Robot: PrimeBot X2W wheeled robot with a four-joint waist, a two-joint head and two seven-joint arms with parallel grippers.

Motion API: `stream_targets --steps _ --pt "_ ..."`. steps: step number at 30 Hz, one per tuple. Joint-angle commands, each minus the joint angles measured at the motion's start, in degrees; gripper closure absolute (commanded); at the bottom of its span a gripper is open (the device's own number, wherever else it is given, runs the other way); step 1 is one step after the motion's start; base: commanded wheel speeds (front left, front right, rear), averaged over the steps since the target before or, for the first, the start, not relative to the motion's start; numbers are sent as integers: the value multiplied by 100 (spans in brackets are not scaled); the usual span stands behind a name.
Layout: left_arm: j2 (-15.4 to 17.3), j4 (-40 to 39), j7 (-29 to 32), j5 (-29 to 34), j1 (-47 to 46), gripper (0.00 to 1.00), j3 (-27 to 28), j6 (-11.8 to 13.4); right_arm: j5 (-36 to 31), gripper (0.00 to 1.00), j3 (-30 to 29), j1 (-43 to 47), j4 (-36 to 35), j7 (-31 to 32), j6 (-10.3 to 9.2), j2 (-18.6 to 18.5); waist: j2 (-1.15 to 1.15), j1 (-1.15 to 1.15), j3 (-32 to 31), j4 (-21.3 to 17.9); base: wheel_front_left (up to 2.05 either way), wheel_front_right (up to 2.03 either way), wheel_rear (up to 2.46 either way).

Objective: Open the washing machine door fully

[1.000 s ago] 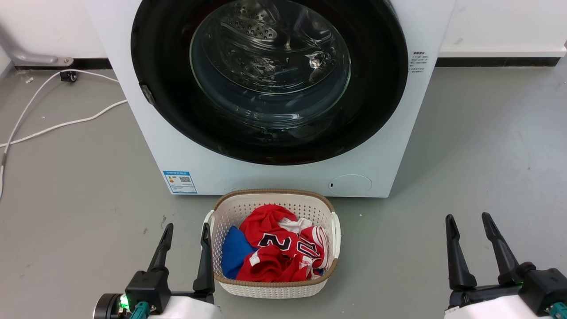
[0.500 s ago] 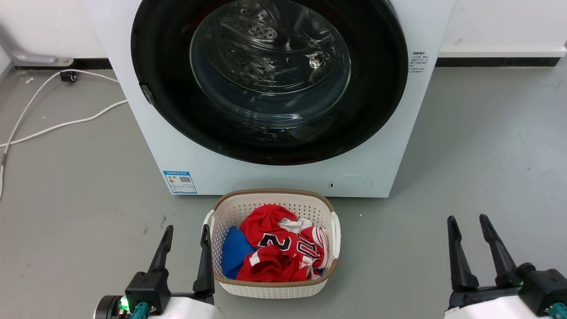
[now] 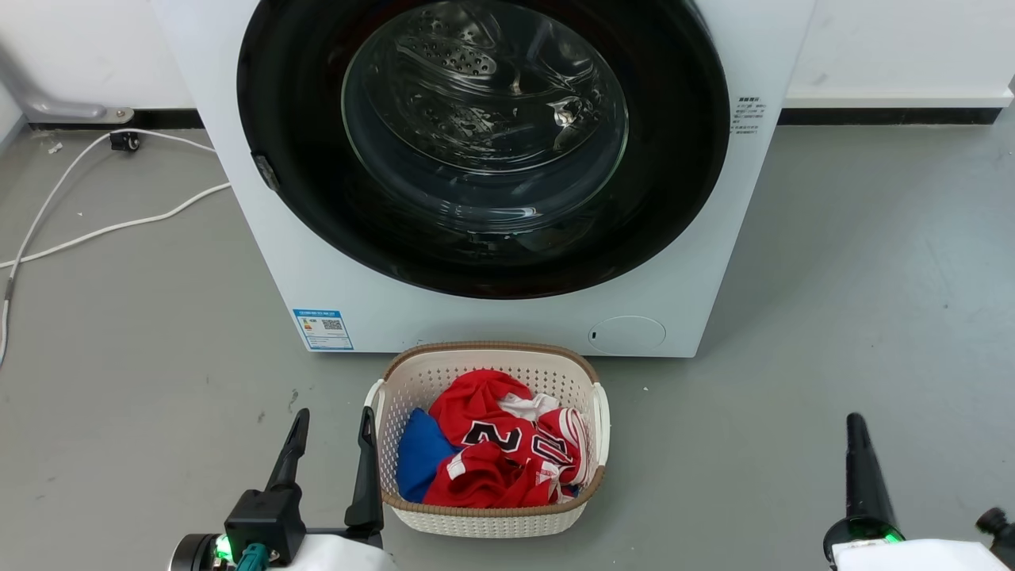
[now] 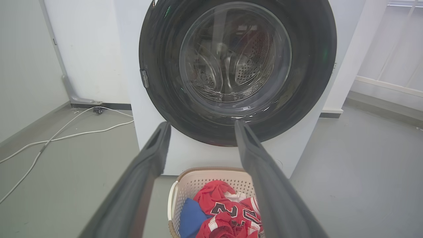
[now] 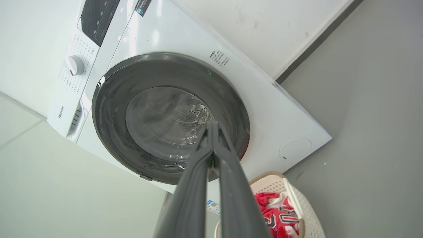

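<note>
2 tools. L tool [image 3: 334,414]: 2 fingers apart. R tool [image 5: 213,127]: 2 fingers tight together. Just right of L tool, 1 white basket [image 3: 488,347] w/ red & blue clothes [image 3: 492,448]. Behind basket, in front of both tools, 1 washing machine [image 3: 476,319]; its 1 washing machine door [image 3: 674,174] is closed.

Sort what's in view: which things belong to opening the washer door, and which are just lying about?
Job in hand:
washing machine door, shut
washing machine
left end effector, open
right end effector, closed

Lying about:
laundry basket
clothes, red and blue, in it
white cable on the floor
</note>
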Motion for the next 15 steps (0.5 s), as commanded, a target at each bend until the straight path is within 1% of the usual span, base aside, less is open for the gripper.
stream_targets --steps 1,5,10,12,14,15 --pt "-9 5 -16 5 45 0 5 7 728 100 87 -88 124 -11 0 13 0 0 -9 -5 0 0 0" --pt "-9 32 -16 4 49 0 -7 2 2732 100 237 -140 308 -10 0 12 0 0 -22 -11 0 0 0" --pt "-9 39 -16 -9 42 0 -25 22 4680 100 376 -224 220 -10 1 11 0 0 -28 7 0 0 0" --pt "-8 41 -16 -11 37 0 -25 34 5506 100 371 -185 98 163 0 11 0 0 -31 11 0 0 0" --pt "-9 42 -16 -7 36 0 -23 38 6064 100 254 -123 -24 496 0 5 0 0 -35 16 0 0 0" --pt "-9 44 -16 -1 38 0 -20 41 6224 100 191 -88 -90 687 0 6 0 0 -37 19 0 0 0"
